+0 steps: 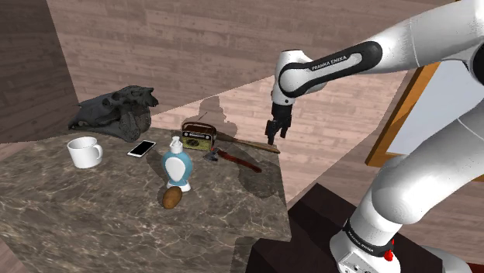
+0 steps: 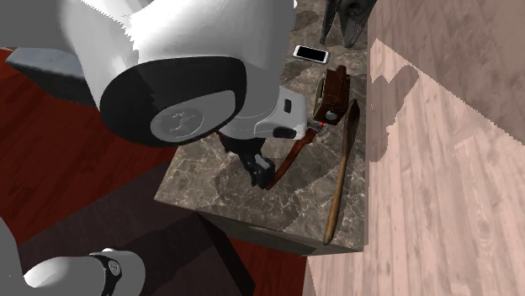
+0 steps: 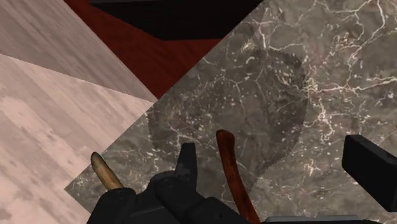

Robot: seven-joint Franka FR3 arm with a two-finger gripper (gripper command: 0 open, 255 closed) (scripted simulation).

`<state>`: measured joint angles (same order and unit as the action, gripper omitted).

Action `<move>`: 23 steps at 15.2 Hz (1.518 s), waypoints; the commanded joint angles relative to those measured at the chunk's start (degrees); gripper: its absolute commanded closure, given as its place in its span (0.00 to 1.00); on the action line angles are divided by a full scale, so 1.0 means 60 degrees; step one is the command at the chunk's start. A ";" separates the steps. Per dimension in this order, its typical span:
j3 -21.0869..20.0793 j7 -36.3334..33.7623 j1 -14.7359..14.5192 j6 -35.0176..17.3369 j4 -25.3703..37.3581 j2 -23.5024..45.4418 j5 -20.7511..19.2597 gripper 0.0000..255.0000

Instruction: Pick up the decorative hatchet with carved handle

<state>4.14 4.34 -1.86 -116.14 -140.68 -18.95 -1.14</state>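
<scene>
Plainly hovered with jaws wide over hatchet [image 3: 230,172], flat on surface [image 1: 77,209] near long wooden stick [image 3: 105,173]. Risked nudging slim curved handle sideways on closing, being off-centre toward one finger.

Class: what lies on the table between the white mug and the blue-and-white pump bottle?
A phone lies flat between the mug and the pump bottle, touching neither, as the shoulder view shows.

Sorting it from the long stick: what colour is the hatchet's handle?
The hatchet's handle is dark reddish-brown, best seen in the wrist view.
</scene>
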 commanded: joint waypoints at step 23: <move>-0.0269 0.1174 -0.0416 -0.4758 0.3637 0.7230 -0.0752 0.00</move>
<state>2.52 11.44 -4.34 -144.00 -118.84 23.80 -5.60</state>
